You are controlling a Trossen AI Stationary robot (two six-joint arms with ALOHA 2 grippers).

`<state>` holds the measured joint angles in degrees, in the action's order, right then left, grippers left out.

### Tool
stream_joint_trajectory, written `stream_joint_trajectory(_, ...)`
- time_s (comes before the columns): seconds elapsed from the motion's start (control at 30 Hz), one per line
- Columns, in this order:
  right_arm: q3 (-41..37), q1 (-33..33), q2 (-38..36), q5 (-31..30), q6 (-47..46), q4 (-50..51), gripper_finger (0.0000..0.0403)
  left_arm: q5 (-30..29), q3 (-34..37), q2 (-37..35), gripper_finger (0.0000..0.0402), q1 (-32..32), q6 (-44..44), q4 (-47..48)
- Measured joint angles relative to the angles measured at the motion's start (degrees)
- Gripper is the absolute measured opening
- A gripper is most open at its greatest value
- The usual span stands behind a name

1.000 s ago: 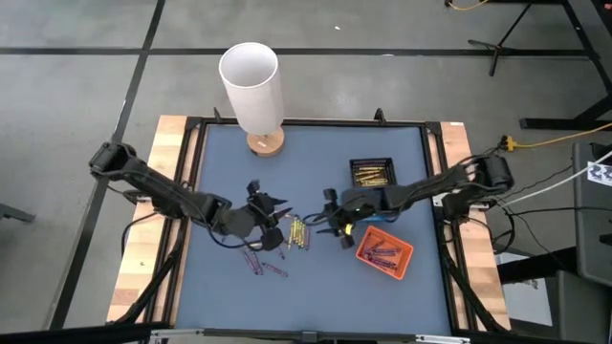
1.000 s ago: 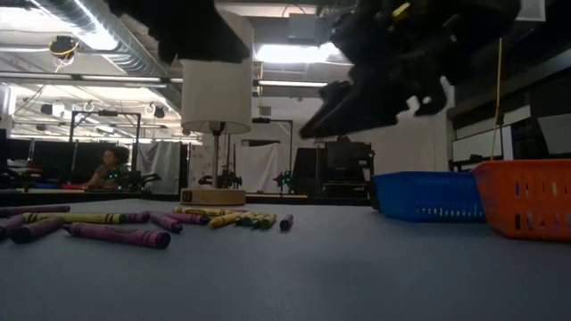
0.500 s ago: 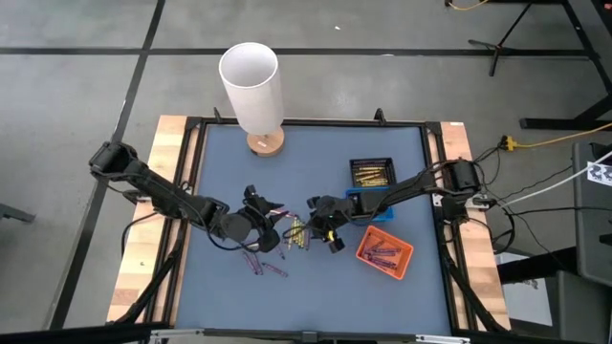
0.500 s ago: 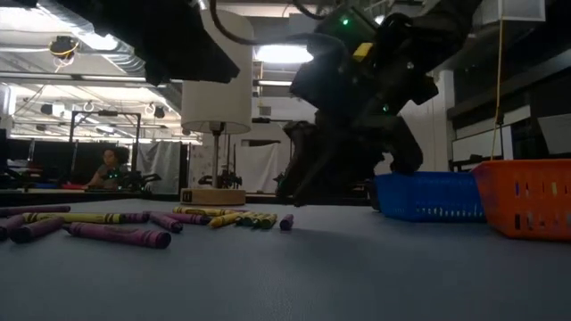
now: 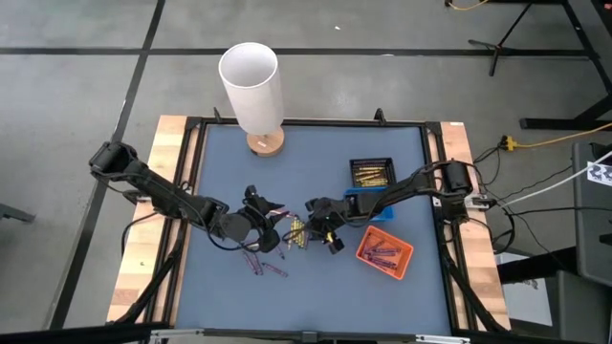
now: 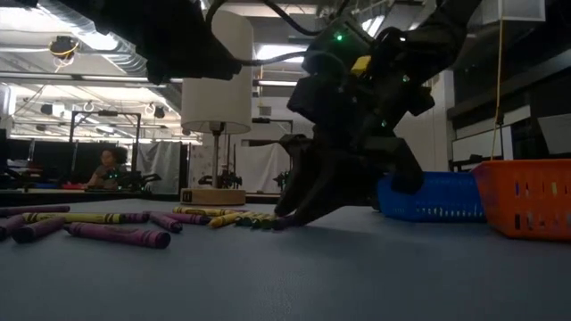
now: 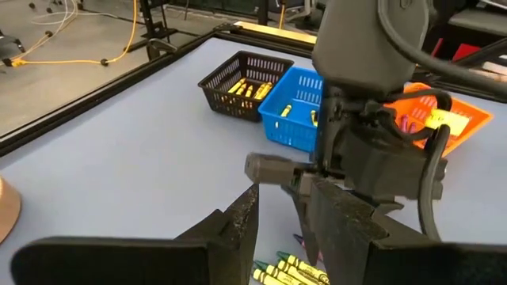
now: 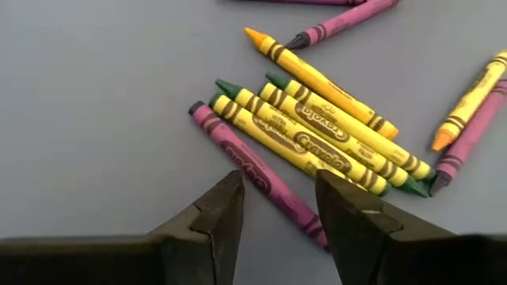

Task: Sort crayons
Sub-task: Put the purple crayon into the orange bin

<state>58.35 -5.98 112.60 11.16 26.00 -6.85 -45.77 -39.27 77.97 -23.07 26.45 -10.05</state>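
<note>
Sorting is partly done: yellow crayons are seen in the black tray (image 5: 371,173) and purple ones in the orange tray (image 5: 384,251). A loose cluster of crayons (image 5: 295,233) is left mid-table. The right gripper (image 5: 316,225) is lowered over it, fingers spread around a purple crayon (image 8: 257,176). The left gripper (image 5: 269,216), parted and empty, is crowded close beside. A lamp (image 5: 252,91) stands well behind.

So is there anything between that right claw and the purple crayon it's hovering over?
Nothing visible. The right gripper hangs open directly above the purple crayon, with that crayon between its fingers. The yellow crayons lie tight against the purple one's side, though.
</note>
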Motion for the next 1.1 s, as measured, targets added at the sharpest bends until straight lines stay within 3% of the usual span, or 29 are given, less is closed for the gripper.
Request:
stream_joint_trajectory(0.73, 0.05, 0.00, 0.00, -1.12, -0.22, 3.64, 0.0157, 0.21, 0.00, 0.02, 0.0100, 0.00, -0.01, 0.07)
stream_joint_trajectory(1.1, -0.07, -0.11, 0.02, -0.58, -0.18, 3.88, 0.0064, 0.21, 0.00, 0.04, 0.0100, 0.00, -0.01, 0.07)
